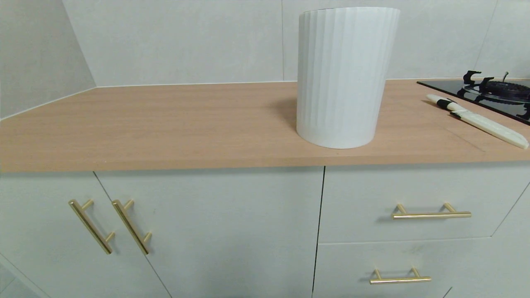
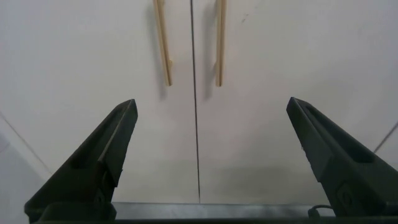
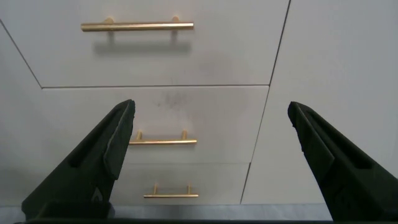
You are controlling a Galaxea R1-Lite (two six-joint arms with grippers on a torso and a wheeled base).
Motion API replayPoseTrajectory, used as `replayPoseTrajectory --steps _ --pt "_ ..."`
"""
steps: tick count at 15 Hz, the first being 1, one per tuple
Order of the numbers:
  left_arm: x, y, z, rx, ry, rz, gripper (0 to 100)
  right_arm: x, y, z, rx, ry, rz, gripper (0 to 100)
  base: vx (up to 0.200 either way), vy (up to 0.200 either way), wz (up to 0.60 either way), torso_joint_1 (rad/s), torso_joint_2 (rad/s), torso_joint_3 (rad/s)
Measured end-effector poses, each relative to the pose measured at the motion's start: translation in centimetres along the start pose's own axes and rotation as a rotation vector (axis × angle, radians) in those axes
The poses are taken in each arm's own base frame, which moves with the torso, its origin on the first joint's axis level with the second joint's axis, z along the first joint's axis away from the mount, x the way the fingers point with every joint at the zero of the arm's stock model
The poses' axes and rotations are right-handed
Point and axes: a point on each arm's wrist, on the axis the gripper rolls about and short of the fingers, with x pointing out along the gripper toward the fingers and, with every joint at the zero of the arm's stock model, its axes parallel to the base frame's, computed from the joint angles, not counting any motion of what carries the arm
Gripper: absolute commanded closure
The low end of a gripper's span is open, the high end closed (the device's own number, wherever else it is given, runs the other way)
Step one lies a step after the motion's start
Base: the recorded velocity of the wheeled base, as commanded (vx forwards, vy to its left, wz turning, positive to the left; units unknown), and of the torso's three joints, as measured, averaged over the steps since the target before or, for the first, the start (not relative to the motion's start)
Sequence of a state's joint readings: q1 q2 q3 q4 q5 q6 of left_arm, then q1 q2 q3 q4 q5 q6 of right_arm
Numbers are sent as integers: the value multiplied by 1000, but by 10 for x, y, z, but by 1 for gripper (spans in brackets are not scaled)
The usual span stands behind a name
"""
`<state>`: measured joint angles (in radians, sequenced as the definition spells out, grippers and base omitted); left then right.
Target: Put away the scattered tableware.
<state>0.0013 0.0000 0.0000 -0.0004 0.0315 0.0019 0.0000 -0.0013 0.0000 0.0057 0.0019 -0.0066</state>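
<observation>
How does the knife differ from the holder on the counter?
Pose: the holder stands upright; the knife lies flat.
Shape: the holder is a wide ribbed cylinder; the knife is long and thin.
Colour: the holder is plain white; the knife is cream with a dark band.
Place: the holder is near the front edge; the knife is to its right, by the hob.
Both rest on the counter.

A kitchen: wood-look countertop (image 1: 165,124), tiled wall (image 1: 186,41), black gas hob (image 1: 503,89), pale cabinets (image 1: 227,231) with brass bar handles (image 1: 430,214).
</observation>
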Motion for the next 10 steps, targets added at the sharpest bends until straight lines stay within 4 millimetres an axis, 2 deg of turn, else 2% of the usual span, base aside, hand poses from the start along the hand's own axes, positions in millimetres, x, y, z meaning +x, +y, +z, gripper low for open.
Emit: replayPoseTrajectory --steps 3,10 --pt "0 0 0 0 0 0 0 0 0 0 0 0 0 0 0 0 0 0 0 0" --pt "0 0 0 1 -1 0 0 0 0 0 1 0 1 0 0 -200 0 2 3 0"
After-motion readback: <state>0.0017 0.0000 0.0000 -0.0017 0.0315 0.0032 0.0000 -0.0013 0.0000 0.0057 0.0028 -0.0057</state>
